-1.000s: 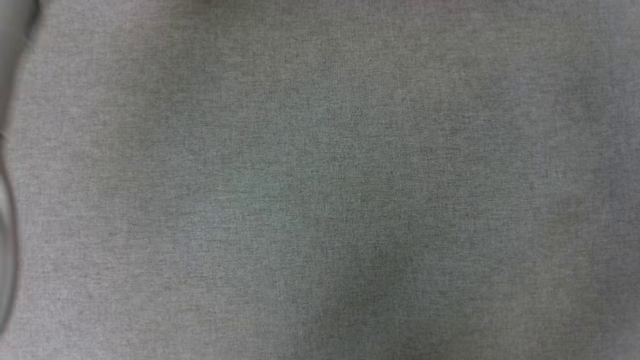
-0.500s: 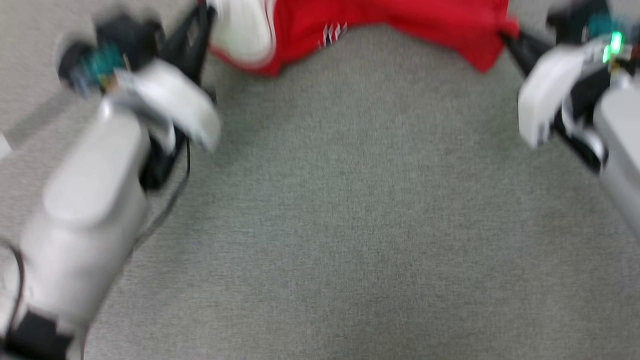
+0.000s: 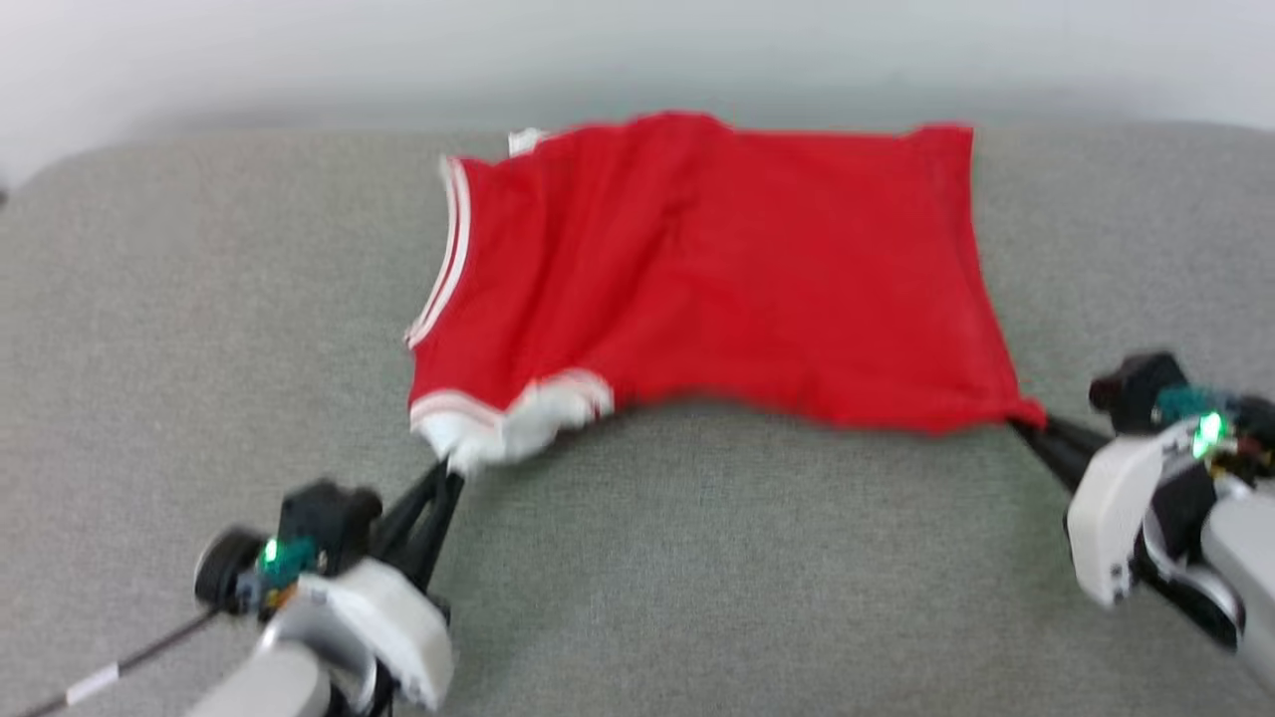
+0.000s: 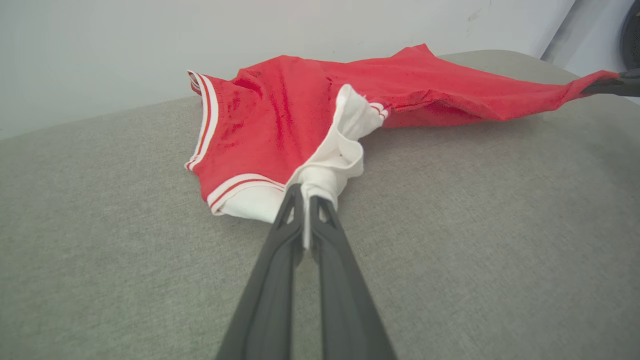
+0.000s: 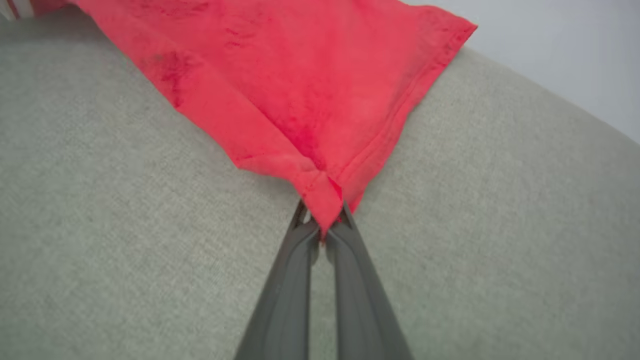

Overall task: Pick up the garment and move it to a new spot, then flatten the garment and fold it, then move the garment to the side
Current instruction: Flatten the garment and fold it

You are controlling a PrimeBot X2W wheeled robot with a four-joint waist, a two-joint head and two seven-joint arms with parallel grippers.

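Note:
The red garment (image 3: 717, 269) lies spread on the grey cushioned surface (image 3: 697, 578), plain red face up, striped trim along its left side; no print shows. My left gripper (image 3: 453, 476) is shut on the bunched white sleeve (image 4: 325, 170) at the near left corner. My right gripper (image 3: 1021, 423) is shut on the red hem corner (image 5: 325, 197) at the near right. The near edge sags slightly between the two grips. In the left wrist view the right gripper's fingers (image 4: 612, 85) pinch the far red corner.
A pale wall (image 3: 637, 50) runs behind the surface's far edge. The surface's rounded left corner (image 3: 60, 174) shows at the far left. A dark cable (image 3: 120, 662) trails from my left wrist.
The head camera has swung upward, so the whole picture shifted: first only grey surface, then the garment's lower edge with both grippers, now the spread garment and the wall. Both grippers stay shut on it.

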